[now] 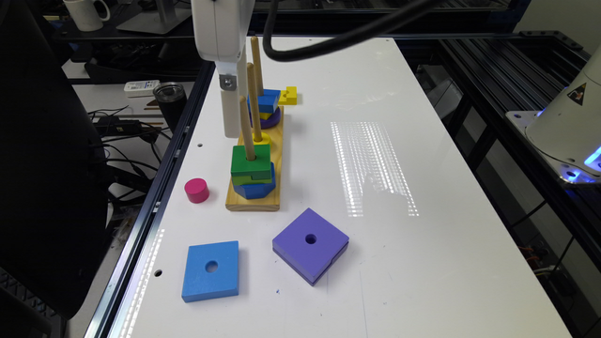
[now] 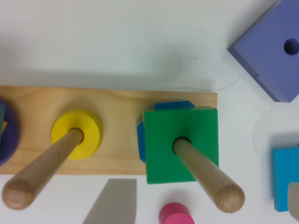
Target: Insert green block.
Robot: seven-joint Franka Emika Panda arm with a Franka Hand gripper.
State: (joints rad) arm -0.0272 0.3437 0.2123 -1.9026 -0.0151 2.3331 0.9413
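- Green block (image 1: 251,162) sits threaded on the nearest peg (image 1: 246,129) of the wooden base (image 1: 253,199), resting on the blue octagon (image 1: 255,189).
- Gripper (image 2: 201,203) hangs above, its fingers (image 2: 112,203) spread apart and holding nothing.
- Insertion looks done; judging by this, the next move is just lifting clear without bumping the pegs.
- Purple square (image 1: 310,244) lies loose on the desk (image 1: 422,164).

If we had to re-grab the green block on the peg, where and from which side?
Grip the green block across two opposite flat side faces of its dark top layer, coming down from above with the fingers either side of the peg. It sits threaded on the peg atop the blue octagon, so its sides are exposed; any lift must run up the peg.
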